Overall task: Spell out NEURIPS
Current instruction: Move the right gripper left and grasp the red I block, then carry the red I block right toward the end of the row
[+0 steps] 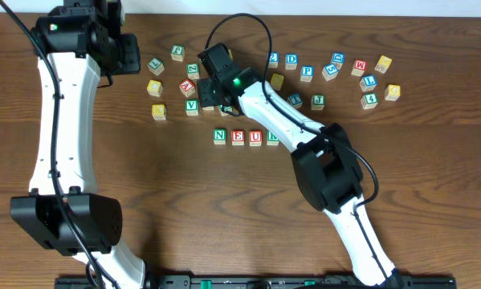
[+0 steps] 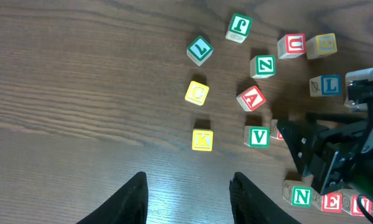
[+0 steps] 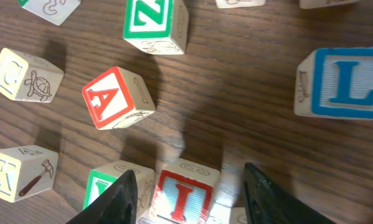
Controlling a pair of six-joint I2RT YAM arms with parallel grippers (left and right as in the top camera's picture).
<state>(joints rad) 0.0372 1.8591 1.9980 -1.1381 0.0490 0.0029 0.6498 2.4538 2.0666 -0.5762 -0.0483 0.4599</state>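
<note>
On the table lies a row: green N (image 1: 219, 136), red E (image 1: 238, 137), red U (image 1: 255, 137) and green R (image 1: 272, 137), the R partly under my right arm. Blue P (image 1: 307, 72) lies at the back. My right gripper (image 1: 210, 98) hangs low over the back-left cluster. In the right wrist view it is open (image 3: 190, 169), its fingers straddling the red I cube (image 3: 185, 196) with a gap on each side. My left gripper (image 1: 132, 52) is at the back left, open (image 2: 189, 180) above bare wood, holding nothing.
A green V cube (image 3: 105, 186) touches the I on its left, close to my left finger. Red A (image 3: 116, 98), green Z (image 3: 150, 22), yellow K (image 3: 17, 174) and blue L (image 3: 345, 84) lie around it. More letter cubes (image 1: 368, 80) are scattered at the back right.
</note>
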